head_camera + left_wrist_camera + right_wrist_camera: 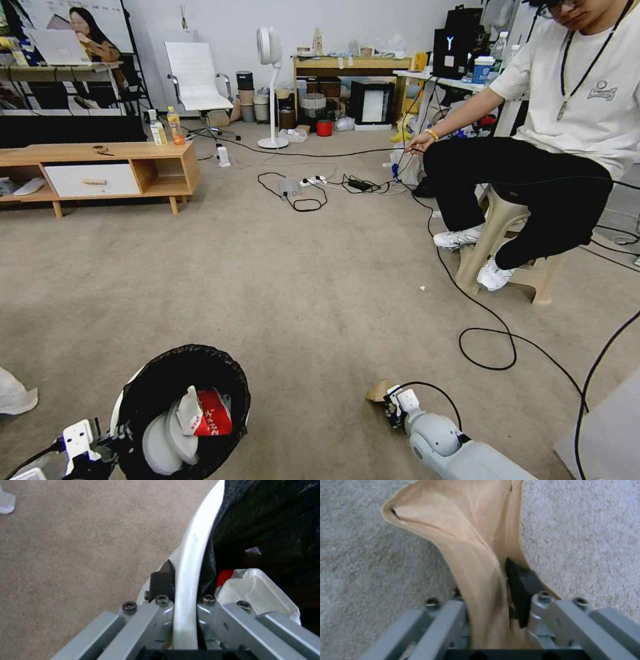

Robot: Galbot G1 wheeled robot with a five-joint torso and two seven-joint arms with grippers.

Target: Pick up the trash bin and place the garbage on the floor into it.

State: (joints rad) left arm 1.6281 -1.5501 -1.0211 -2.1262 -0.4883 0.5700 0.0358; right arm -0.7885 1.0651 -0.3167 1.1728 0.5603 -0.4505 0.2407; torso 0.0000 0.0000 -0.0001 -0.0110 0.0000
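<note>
The trash bin (157, 387), white with a crinkled black bag, hangs at the lower left of the head view. My left gripper (110, 437) is shut on its white rim (191, 562); one dark pad (163, 581) presses the outside. Inside lie a red-white snack packet (213, 413) and white pieces. To the bin's right, low over the carpet floor (307, 287), my right gripper (387, 400) is shut on a brown paper bag (378, 391). In the right wrist view the bag (466, 537) stands crumpled between the fingers (520, 590).
A white scrap (13, 393) lies on the carpet at the far left. Black cables (487, 333) loop across the floor on the right, near a person seated on a plastic stool (507, 247). A low wooden cabinet (100, 175) stands back left. A grey-white surface (610, 433) sits bottom right.
</note>
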